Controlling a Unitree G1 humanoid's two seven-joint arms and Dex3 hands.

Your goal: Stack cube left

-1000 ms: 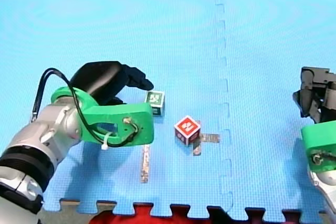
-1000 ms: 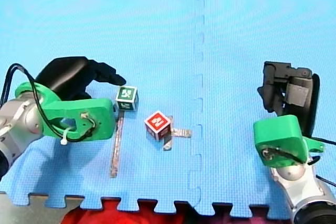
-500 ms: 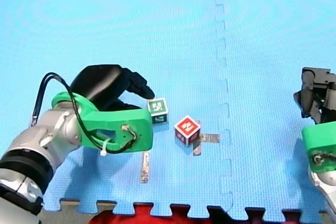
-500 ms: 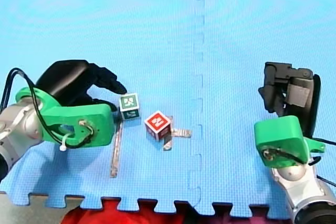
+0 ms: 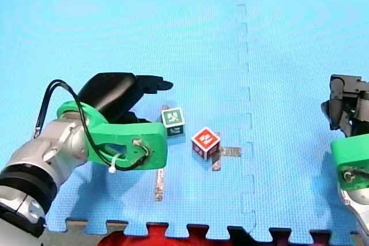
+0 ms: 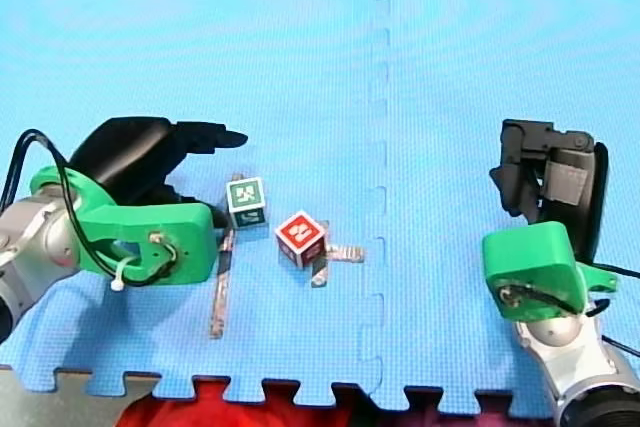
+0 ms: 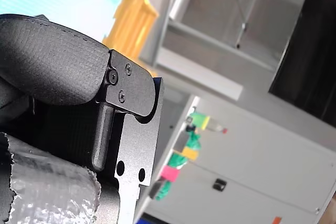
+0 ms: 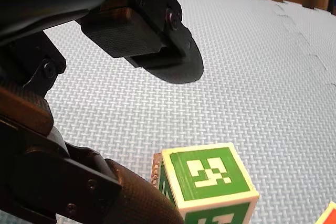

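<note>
Two interlocking halves make up the blue foam mat, joined along a toothed seam right of its middle. My left hand comes in over the left half, near the near edge, with a green bracket at its wrist. Its fingers are uncurled and grip nothing, one reaching out just past the green cube. In the second wrist view the same cube sits right against a lower finger, though I cannot tell if they touch. My right hand holds nothing close to the mat's right edge, and I cannot tell whether it is open or closed. Green cube and red cube both rest on the mat, left of the seam and toward the near edge, side by side with a gap between them, green on the left. Red sits turned cornerwise on a short silver tape strip. A longer tape strip lies nearer the near edge.
</note>
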